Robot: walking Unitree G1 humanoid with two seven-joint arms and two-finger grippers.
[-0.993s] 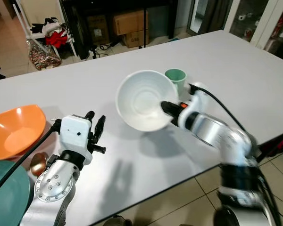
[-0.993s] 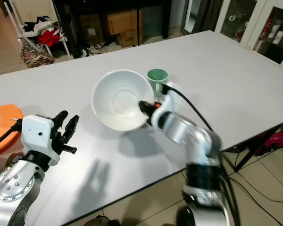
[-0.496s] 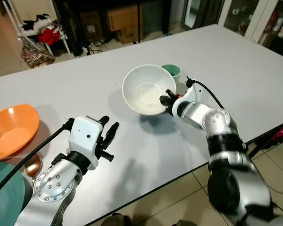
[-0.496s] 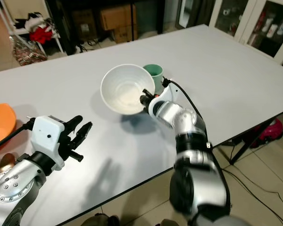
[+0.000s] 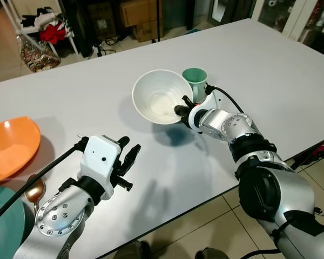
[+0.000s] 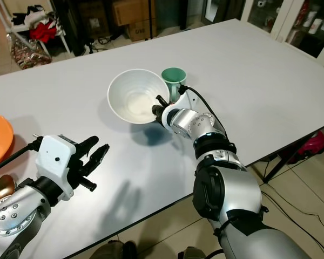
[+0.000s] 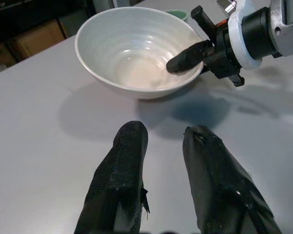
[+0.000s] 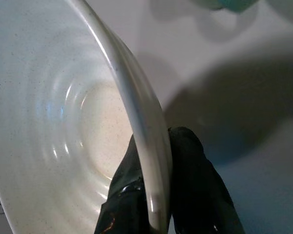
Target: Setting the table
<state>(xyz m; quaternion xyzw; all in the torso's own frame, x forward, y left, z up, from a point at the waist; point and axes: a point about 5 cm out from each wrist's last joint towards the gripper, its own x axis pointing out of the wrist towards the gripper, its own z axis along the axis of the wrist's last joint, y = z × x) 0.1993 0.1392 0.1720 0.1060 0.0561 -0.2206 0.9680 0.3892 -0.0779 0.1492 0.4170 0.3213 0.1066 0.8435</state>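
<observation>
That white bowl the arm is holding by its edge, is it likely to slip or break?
The white bowl looks glazed and glossy, so probably slippery. The right gripper pinches only its thin rim, so it may tilt. It seems stiff ceramic, likely breakable if dropped on the table.

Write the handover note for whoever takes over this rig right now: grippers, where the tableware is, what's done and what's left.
Right gripper: shut on the rim of the white bowl, one finger inside, one outside; the bowl is tilted, low over the table, beside the green cup.
Left gripper: open, holding nothing, above the near table edge.
The orange bowl, a teal plate and a spoon sit at the table's left end.
Done: white bowl carried to the cup.
Left: set it down and release; probably bring the other pieces.
</observation>
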